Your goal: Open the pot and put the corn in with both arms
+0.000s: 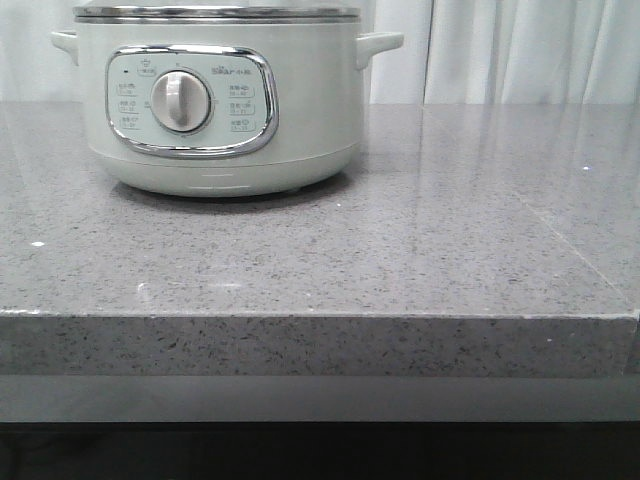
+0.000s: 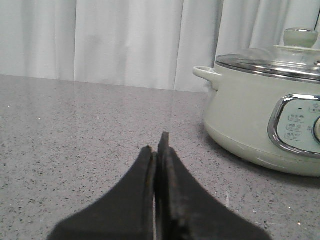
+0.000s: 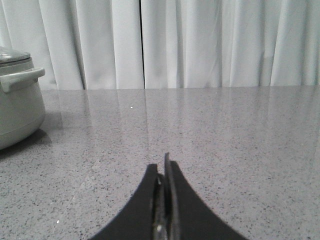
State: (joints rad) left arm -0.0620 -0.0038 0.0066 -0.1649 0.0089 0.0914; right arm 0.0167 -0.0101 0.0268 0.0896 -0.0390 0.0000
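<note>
Looks like a staged test bench, not a home kitchen: speckled grey stone counter [image 1: 420,260], plain white curtains [image 3: 200,42] behind.

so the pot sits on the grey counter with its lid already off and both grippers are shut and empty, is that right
Not quite: the lid is not off. The left wrist view shows the glass lid, knob on top, resting on the pot. The rest holds: the pot stands on the grey counter, and the left gripper and right gripper are both shut and empty.
</note>
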